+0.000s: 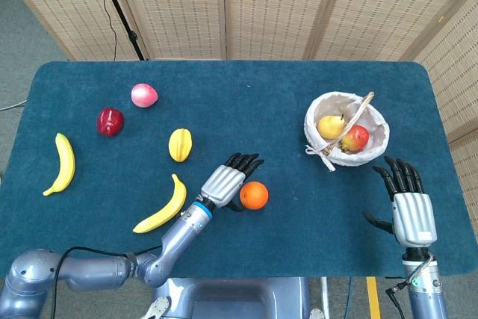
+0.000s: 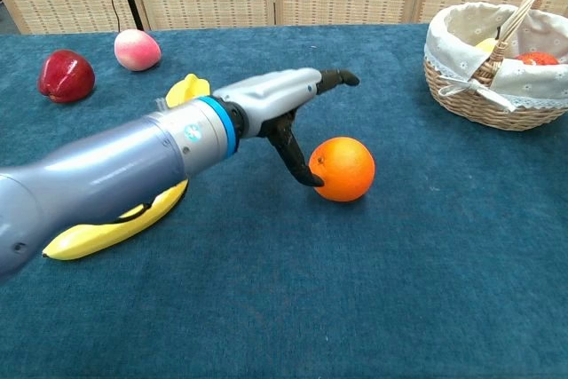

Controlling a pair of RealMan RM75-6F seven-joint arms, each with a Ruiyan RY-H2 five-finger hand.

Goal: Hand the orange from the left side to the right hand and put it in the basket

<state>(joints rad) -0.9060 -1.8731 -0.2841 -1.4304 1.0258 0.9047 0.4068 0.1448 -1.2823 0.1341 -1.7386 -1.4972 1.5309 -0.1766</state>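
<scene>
Blue cloth covers the counter, and we see the orange resting on it at lower centre, released. Our left hand is spread, one fingertip just touching the fruit. Our right hand, lower right, waits open and empty. We judge the left hand is done with the orange and can withdraw. At upper right, the basket holds a pear and an apple.
</scene>
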